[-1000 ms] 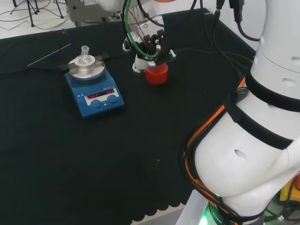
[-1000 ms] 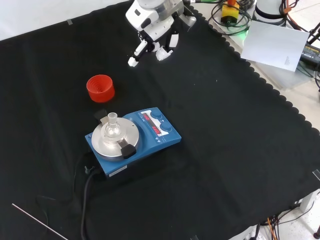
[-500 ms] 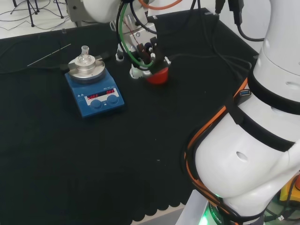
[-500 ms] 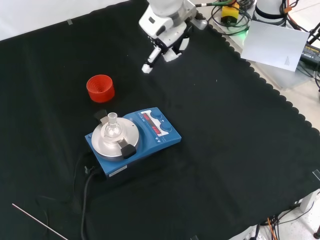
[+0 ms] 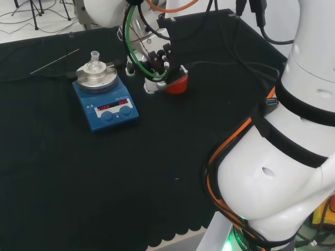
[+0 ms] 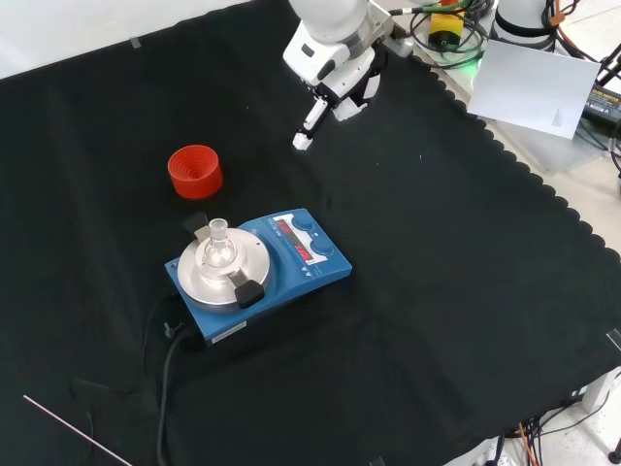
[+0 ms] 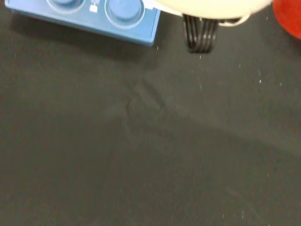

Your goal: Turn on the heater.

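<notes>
The heater (image 6: 262, 267) is a blue box with a round silver top. It has two blue knobs and a lit red display, and a small glass flask (image 6: 218, 245) stands on its plate. In the head view the heater (image 5: 104, 104) lies left of the hand (image 5: 157, 63). In the front view the hand (image 6: 335, 83) hangs above the cloth, beyond the heater and apart from it. One finger (image 6: 305, 131) slants down, the others are tucked in, and it holds nothing. The wrist view has the heater's knobs (image 7: 124, 9) close by.
A red ribbed stand (image 6: 195, 171) sits beyond the heater; in the head view the hand partly hides this stand (image 5: 178, 84). A thin rod (image 6: 78, 437) lies near the cloth's front corner. The heater's black cable (image 6: 165, 369) trails forward. Papers (image 6: 539, 87) lie past the scalloped cloth edge.
The hand has moved right in the front view, and left towards the heater in the head view. Its spread fingers have folded in, leaving one straight. The heater and stand have not moved.
</notes>
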### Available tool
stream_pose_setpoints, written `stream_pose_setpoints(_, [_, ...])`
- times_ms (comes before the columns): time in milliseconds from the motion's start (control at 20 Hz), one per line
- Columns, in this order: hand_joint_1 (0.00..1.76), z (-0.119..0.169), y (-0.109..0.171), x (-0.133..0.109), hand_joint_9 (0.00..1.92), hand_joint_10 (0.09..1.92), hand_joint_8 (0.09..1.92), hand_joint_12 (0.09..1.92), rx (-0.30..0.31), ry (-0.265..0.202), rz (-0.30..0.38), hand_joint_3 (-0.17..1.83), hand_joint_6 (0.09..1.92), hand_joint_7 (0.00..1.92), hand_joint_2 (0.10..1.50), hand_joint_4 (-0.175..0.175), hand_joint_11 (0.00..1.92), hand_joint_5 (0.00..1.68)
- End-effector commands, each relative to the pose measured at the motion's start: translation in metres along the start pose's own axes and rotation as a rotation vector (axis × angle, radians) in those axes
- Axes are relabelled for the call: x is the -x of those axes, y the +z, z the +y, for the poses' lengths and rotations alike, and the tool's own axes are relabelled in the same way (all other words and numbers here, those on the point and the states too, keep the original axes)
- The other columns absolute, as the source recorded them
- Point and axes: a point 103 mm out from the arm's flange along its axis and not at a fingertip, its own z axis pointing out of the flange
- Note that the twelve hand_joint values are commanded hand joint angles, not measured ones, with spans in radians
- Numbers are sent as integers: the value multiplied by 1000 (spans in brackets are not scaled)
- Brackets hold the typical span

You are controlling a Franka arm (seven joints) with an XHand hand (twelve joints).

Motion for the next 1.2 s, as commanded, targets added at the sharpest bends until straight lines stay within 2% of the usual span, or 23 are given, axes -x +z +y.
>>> stream_pose_setpoints(50, [1533, 1, 6, -34, 1852, 1522, 1899, 1578, -100, -72, -40, 1179, 87, 1727, 626, -54, 1782, 369])
stream_pose_setpoints(700, [1543, 13, 14, -74, 1858, 1540, 1912, 1591, -156, -138, -56, 1216, 87, 1731, 608, -46, 1783, 337])
stream_pose_setpoints(1200, [1546, 26, 18, -86, 1859, 1544, 1914, 1595, -184, -151, -58, 1237, 87, 1733, 599, -43, 1783, 324])
